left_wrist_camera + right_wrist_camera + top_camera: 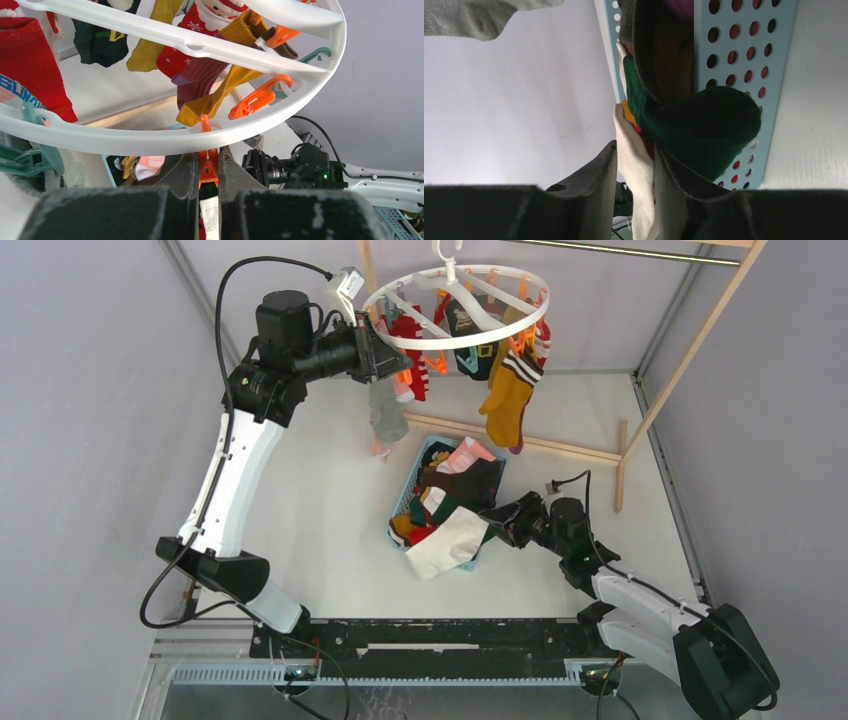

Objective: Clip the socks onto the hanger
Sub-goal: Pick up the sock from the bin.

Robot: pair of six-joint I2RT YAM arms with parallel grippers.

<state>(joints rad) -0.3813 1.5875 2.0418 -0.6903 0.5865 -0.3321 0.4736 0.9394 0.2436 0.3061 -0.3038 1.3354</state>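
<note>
Left wrist view: the left hand [207,154] pinches 1 orange clip [207,172] beneath the white hanger [150,142], where several socks [212,97] hang. The right hand [634,152] is closing on a white sock [639,200] at the blue basket [734,50] on the desk [320,490].

Glossy white plastic forms the hanger [125,141], its orange clip [207,167] equally shiny. Knitted cloth socks [30,55] look matt, a white sock [636,170] fleecy. Perforated light-blue plastic basket [734,50]; matt, rough black fingers [182,180]; bare wooden frame [698,340].
</note>
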